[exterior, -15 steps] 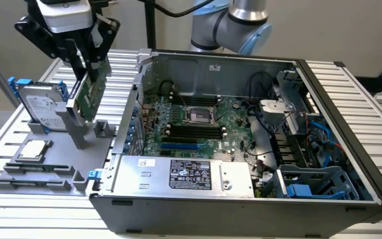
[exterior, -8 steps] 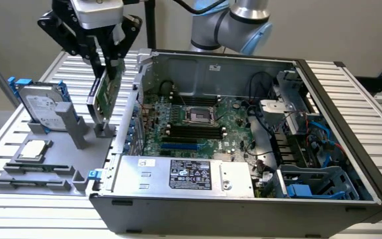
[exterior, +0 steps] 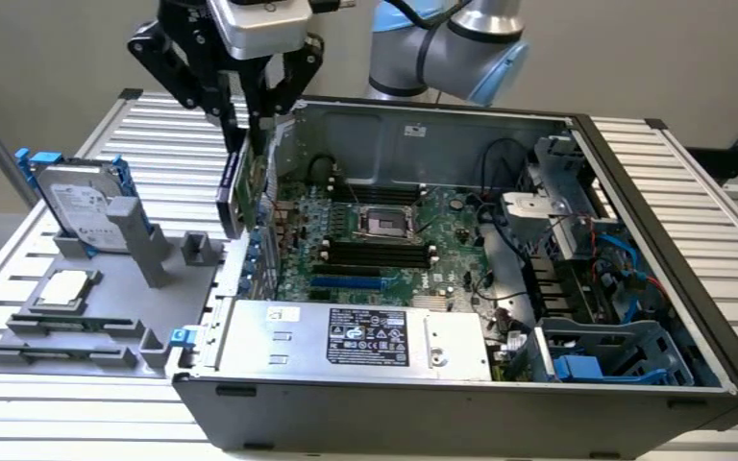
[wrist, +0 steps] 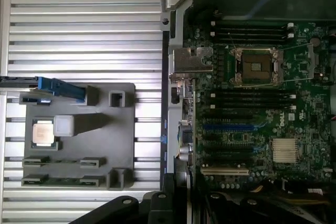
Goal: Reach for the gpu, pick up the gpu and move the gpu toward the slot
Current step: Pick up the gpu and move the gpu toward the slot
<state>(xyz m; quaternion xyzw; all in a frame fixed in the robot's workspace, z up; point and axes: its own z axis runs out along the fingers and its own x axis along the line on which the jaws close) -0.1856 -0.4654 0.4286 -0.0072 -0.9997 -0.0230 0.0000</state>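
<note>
The robot arm [exterior: 453, 43] is made of fat round silver tubes with light blue caps on the joints. A black cable runs along it. At its end sits a white and grey block. Under that block is the claw [exterior: 251, 115], black, with long thin fingers [exterior: 231, 113] built from linked bars.

Open computer case [exterior: 676, 384] lying on slatted metal table [exterior: 151, 134], motherboard [exterior: 382, 240] exposed, empty CPU socket [exterior: 386, 223] near its middle. Silver power supply [exterior: 356, 336] along case's near wall. Grey fixture tray [exterior: 74, 327] beside the case, toward table's edge. Hard drive [exterior: 77, 202] upright in blue frame at tray's far end; square silver chip [exterior: 61, 288] flat on tray.
</note>
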